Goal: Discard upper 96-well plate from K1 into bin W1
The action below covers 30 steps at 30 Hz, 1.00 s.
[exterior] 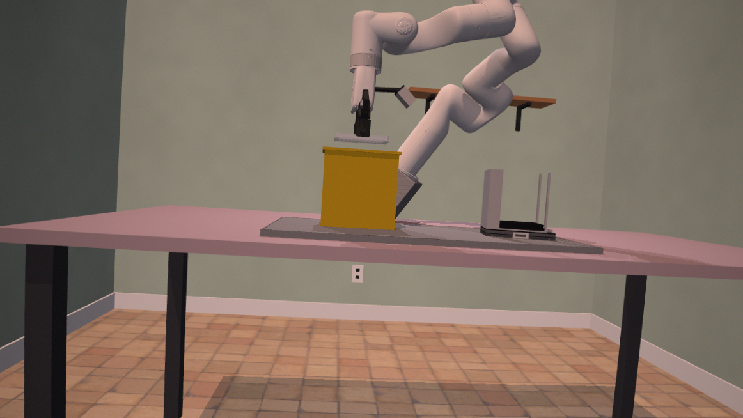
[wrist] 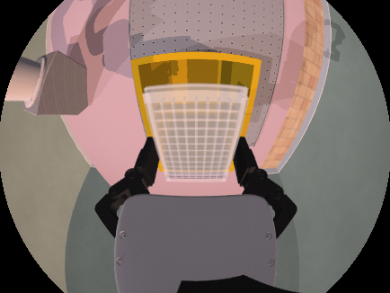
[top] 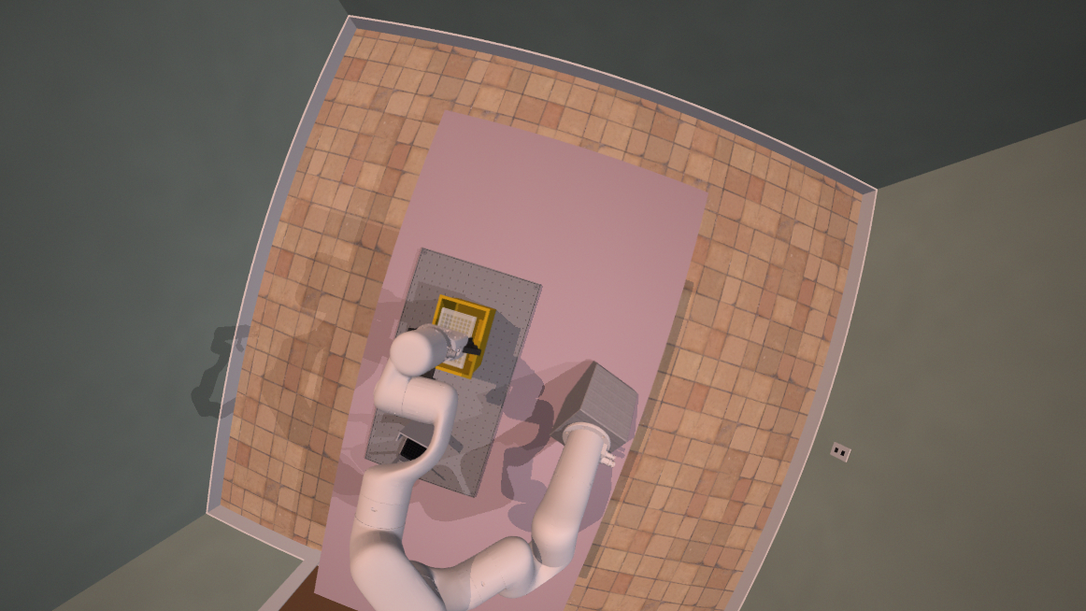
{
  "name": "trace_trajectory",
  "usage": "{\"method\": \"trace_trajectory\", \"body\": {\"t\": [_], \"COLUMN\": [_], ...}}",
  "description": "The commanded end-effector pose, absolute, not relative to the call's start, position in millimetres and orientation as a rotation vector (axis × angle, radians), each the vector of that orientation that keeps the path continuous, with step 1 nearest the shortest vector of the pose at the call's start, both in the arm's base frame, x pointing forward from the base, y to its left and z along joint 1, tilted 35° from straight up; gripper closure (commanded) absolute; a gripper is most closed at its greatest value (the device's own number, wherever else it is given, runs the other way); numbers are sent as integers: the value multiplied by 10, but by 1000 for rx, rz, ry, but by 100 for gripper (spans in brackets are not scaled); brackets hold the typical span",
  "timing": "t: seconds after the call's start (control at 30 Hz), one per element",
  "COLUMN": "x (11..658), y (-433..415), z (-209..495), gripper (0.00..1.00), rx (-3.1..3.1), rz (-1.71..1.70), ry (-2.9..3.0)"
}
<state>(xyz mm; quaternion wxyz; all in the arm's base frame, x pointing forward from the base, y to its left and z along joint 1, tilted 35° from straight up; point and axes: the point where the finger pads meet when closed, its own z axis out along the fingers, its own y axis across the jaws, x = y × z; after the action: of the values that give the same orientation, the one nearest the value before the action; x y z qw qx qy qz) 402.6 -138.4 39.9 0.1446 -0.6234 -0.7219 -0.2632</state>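
Plate up in the air, level, just above the yellow bin and not touching its rim. The gripper points straight down and is clamped on it: 2 black fingers spread wide, 1 on each long side of the plate, pressing its edges near the middle of its length. From the wrist view the white well grid of the plate runs out ahead of the fingers, so about half of it sticks forward past the grip, and the bin shows its yellow walls around the plate's far end. From the top view the plate sits inside the outline of the bin's mouth, over most of it, with the gripper across the plate's middle.

The bin stands upright on the grey board, which lies on the pink table. Well apart to the right on the same board is the rack, its block and 2 thin posts upright, with 1 dark plate lying low on its base. The arm rises from behind the bin and arcs over to hang above it.
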Motion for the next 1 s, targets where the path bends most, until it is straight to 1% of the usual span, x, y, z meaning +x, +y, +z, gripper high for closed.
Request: {"method": "trace_trajectory", "body": {"t": [0.0,0.97], "x": [4031,4036], "y": [-1399,-1375], "z": [405,371], "gripper": [100,100], "rx": [-1801,-1801], "rz": [-760,-760], "ry": [-2082,-2082]}}
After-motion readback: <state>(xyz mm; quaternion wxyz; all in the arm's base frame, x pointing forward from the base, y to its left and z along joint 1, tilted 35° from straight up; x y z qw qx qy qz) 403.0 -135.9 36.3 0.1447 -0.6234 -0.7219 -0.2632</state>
